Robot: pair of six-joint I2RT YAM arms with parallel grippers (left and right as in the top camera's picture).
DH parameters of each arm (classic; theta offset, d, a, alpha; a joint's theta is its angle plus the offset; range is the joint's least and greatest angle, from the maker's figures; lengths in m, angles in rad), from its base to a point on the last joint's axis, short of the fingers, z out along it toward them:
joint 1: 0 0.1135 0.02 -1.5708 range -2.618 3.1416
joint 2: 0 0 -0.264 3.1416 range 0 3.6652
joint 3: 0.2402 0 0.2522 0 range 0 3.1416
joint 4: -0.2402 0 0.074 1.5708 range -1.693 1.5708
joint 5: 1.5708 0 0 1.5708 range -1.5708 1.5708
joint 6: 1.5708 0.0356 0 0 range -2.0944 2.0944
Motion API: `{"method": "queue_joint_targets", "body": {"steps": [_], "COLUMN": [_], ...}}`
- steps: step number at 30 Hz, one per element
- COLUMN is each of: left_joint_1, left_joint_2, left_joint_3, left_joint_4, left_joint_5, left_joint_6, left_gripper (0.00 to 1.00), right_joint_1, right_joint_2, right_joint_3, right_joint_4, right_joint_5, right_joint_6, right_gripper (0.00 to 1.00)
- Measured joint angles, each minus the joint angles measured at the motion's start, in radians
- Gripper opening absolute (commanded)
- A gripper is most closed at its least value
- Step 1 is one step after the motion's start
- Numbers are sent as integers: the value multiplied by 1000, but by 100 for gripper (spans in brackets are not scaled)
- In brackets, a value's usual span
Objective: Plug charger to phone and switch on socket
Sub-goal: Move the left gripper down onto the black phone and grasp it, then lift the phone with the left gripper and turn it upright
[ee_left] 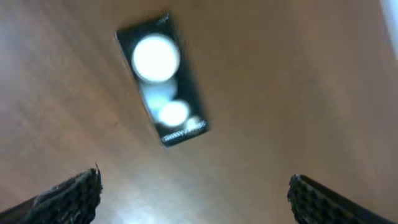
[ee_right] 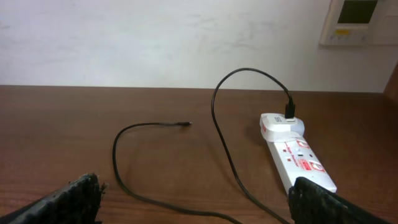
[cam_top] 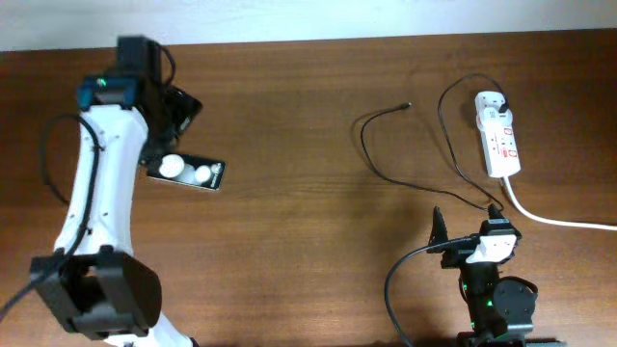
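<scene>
The black phone (cam_top: 189,172) lies on the table at the left, with two white round spots on its glossy face; it also shows blurred in the left wrist view (ee_left: 160,79). My left gripper (ee_left: 193,193) is open and empty above the table, just short of the phone. The black charger cable (cam_top: 386,159) loops across the right side; its connector tip (cam_top: 407,104) lies free on the wood, also in the right wrist view (ee_right: 185,124). The white socket strip (cam_top: 498,135) lies at the far right (ee_right: 295,152), the cable plugged into its far end. My right gripper (ee_right: 196,199) is open and empty, near the table's front edge.
The strip's thick white cord (cam_top: 554,220) runs off to the right edge. A pale wall (ee_right: 155,37) stands behind the table, with a white wall panel (ee_right: 357,22) at the upper right. The left arm (cam_top: 92,193) reaches along the table's left side.
</scene>
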Motion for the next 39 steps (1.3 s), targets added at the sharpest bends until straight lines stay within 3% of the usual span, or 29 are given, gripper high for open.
{"method": "queue_joint_targets", "body": {"steps": [4,7,12,23,30,36,37,39], "left_joint_1": [23,66,83,83,83,84,84,84], "left_joint_2": [220,430,481,485,503,473,467,459], "left_joint_3": [364,399,399,383,120,7,-5,-23], "left_joint_4": [-275,-350,-372,-280,-60,108,121,141], "left_joint_5": [21,103,161,96,88,89,89,89], "left_joint_6": [-73,-77,-80,-133,-158,-159,-159,-158], "left_gripper": [99,99,99,99,99,99,98,86], "right_joint_1": [0,0,0,0,0,0,0,0], "right_joint_2": [-1,-1,-1,-1,0,0,0,0], "right_joint_3": [0,0,0,0,0,0,0,0], "right_joint_4": [0,-1,-1,-1,-1,-1,-1,-1], "right_joint_5": [0,0,0,0,0,0,0,0], "right_joint_6": [0,0,0,0,0,0,0,0], "right_gripper": [99,99,99,99,99,99,99,99]}}
